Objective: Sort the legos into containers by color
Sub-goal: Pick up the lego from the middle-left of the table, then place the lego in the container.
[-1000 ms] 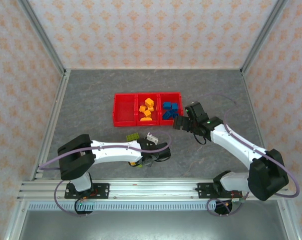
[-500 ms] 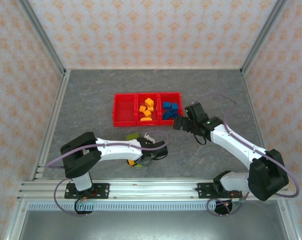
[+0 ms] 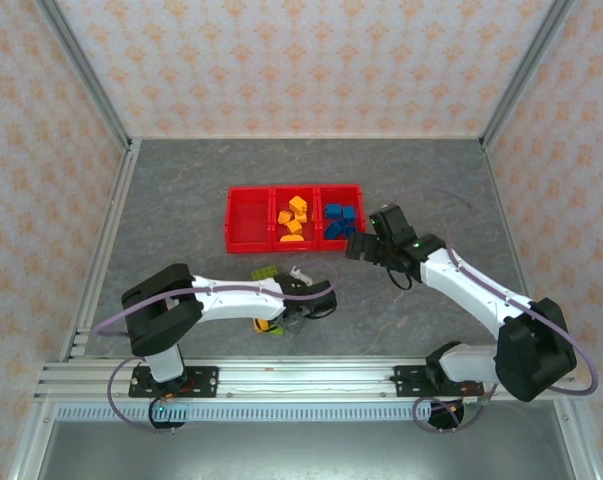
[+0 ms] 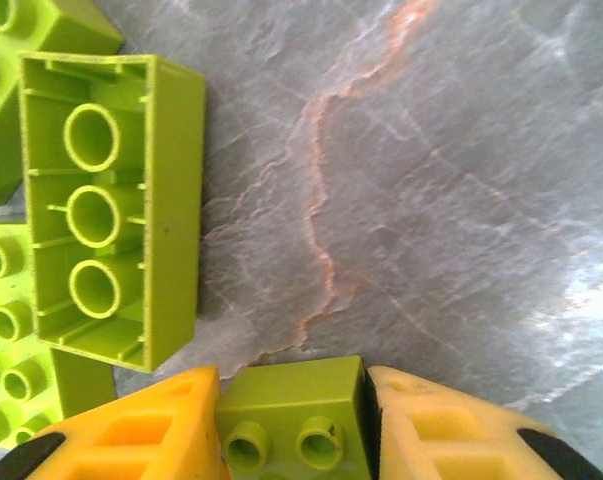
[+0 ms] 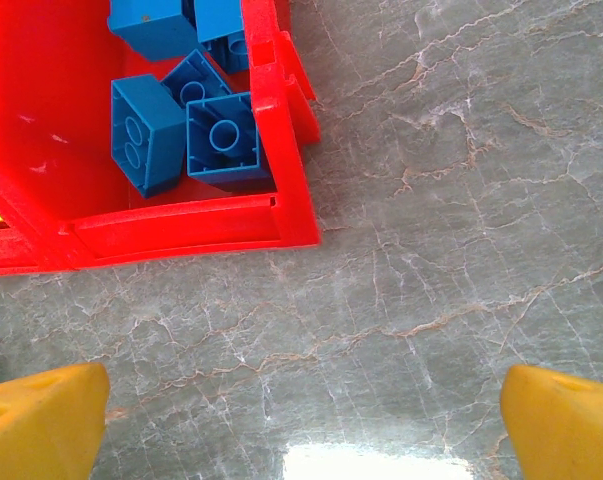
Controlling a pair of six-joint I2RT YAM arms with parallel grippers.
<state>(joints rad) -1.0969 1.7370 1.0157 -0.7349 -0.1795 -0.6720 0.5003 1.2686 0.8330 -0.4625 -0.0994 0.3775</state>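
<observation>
Grey table (image 4: 461, 200) carries green lego (image 4: 293, 415) clasped between left fingers (image 4: 141, 430).

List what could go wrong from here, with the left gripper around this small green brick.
1. The left gripper pinches the small green brick by its smooth side walls, so it may slip or twist on lifting.
2. The upturned green brick lies close to the left finger and could get nudged.
3. The empty left compartment borders the orange compartment; a loose drop might land wrong.
</observation>
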